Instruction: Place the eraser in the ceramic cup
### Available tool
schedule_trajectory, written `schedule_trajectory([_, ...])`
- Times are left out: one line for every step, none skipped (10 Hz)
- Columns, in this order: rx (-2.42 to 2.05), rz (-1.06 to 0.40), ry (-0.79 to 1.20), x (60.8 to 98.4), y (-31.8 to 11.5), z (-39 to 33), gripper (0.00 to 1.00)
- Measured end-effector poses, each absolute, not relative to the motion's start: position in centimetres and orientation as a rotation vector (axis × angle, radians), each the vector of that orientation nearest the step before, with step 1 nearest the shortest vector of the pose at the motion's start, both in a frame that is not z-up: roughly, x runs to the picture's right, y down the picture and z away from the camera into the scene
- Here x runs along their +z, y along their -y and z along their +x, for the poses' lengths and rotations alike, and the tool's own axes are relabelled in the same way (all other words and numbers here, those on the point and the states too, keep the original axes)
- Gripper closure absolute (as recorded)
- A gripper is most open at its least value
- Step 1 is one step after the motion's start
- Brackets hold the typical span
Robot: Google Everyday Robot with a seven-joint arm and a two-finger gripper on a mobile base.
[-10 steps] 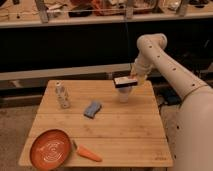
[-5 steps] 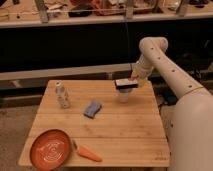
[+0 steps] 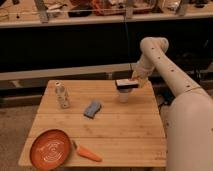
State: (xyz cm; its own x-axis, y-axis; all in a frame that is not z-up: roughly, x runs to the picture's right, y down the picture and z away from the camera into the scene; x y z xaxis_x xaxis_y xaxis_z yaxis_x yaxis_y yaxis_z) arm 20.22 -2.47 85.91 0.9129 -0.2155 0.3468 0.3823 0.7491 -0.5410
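Observation:
The eraser [image 3: 126,83], a flat black block with a white edge, lies level right over the small whitish ceramic cup [image 3: 123,96] at the back right of the wooden table [image 3: 125,130]. It sits at or just above the cup's rim and sticks out past it on both sides. My gripper [image 3: 136,80] reaches down from the right and is shut on the eraser's right end. Most of the cup's mouth is hidden under the eraser.
A small clear bottle with a white cap [image 3: 61,95] stands at the back left. A blue ribbed pad [image 3: 92,108] lies mid-table. An orange plate [image 3: 50,148] and a carrot [image 3: 86,152] are at the front left. My arm [image 3: 170,75] crosses the right edge.
My gripper has lowered the eraser a little toward the cup and still holds it. Nothing else has moved.

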Motion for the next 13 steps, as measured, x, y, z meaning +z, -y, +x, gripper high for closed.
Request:
schedule_trajectory([-0.337, -0.655, 0.270, 86.3, 2.4, 19.8, 1.00])
schedule_trajectory([-0.341, -0.666, 0.265, 86.6, 2.3, 19.7, 1.00])
schedule_trajectory([-0.343, -0.675, 0.261, 86.8, 2.1, 19.7, 1.00])
schedule_trajectory([-0.346, -0.677, 0.259, 86.9, 2.1, 19.6, 1.00])
schedule_trajectory([-0.353, -0.685, 0.254, 87.1, 2.0, 19.4, 1.00])
schedule_trajectory([-0.358, -0.687, 0.252, 87.2, 2.0, 19.3, 0.98])
schedule_trajectory([-0.365, -0.688, 0.251, 87.3, 2.1, 19.1, 0.93])
schedule_trajectory([-0.370, -0.687, 0.257, 87.1, 2.1, 18.7, 0.91])
schedule_trajectory([-0.374, -0.689, 0.258, 86.9, 2.0, 18.6, 0.90])
schedule_trajectory([-0.376, -0.691, 0.258, 86.7, 1.9, 18.6, 0.85])
schedule_trajectory([-0.376, -0.692, 0.256, 86.7, 1.8, 18.8, 0.76])
schedule_trajectory([-0.382, -0.692, 0.259, 86.7, 1.9, 18.4, 0.64])
schedule_trajectory([-0.387, -0.690, 0.262, 86.6, 2.0, 18.1, 0.56])
